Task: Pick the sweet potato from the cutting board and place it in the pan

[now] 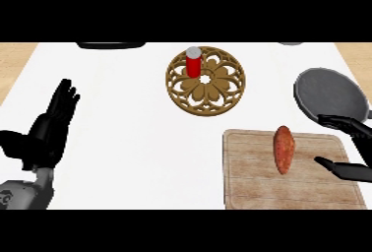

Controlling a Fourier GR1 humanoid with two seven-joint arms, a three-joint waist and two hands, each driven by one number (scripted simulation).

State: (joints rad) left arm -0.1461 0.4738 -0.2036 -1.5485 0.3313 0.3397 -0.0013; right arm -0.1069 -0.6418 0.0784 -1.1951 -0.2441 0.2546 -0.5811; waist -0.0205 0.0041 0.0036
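My right hand (pixel 347 147) spread wide at lower right, beside sweet potato (pixel 283 149) on cutting board (pixel 247 187); left hand (pixel 49 129) open, resting at left.

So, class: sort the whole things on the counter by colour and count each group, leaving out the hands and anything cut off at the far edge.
Brown or wooden: 2, the cutting board and round trivet
Orange: 1, the sweet potato
Grey: 1, the pan
Red: 1, the drink can
Total: 5

One head view looks steeply down on the white counter (pixel 131 138), forearms entering from below
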